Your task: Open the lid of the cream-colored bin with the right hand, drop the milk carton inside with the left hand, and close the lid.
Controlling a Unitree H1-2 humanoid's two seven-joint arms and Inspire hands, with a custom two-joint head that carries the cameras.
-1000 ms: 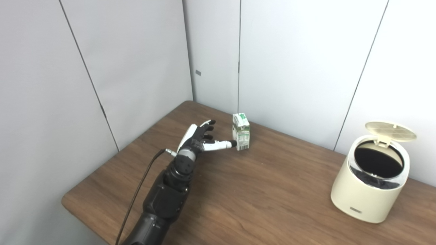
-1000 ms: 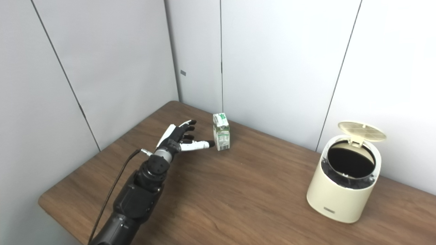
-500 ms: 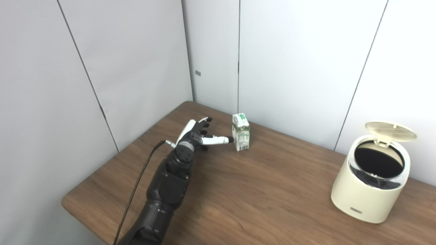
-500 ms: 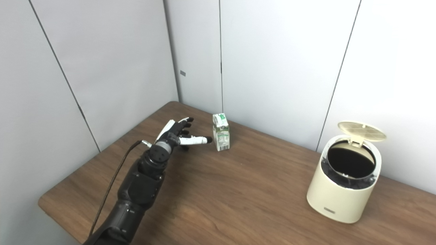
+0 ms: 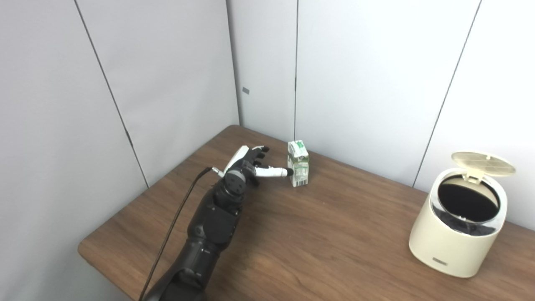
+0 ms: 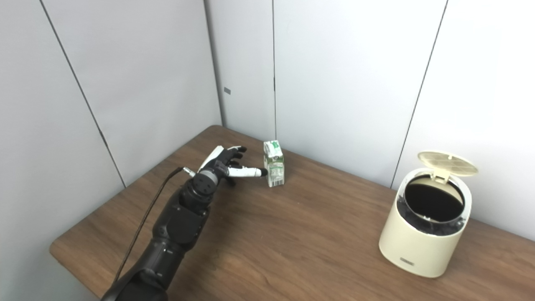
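A small white and green milk carton [image 5: 298,169] stands upright near the table's back edge. My left hand [image 5: 253,164] is just left of it, open, fingers spread, with the thumb tip reaching to the carton's left side. Whether it touches is unclear. The cream-colored bin [image 5: 458,225] stands at the right with its round lid [image 5: 483,163] flipped up at the back and its dark inside showing. My right hand is out of view.
The wooden table [image 5: 326,238] meets grey wall panels [image 5: 359,83] close behind the carton and bin. A black cable [image 5: 175,225] runs along my left arm. The table's left front edge lies near my forearm.
My left hand has moved forward and slightly down toward the carton, its thumb now at the carton's side. The camera has shifted slightly. The carton and bin stay put.
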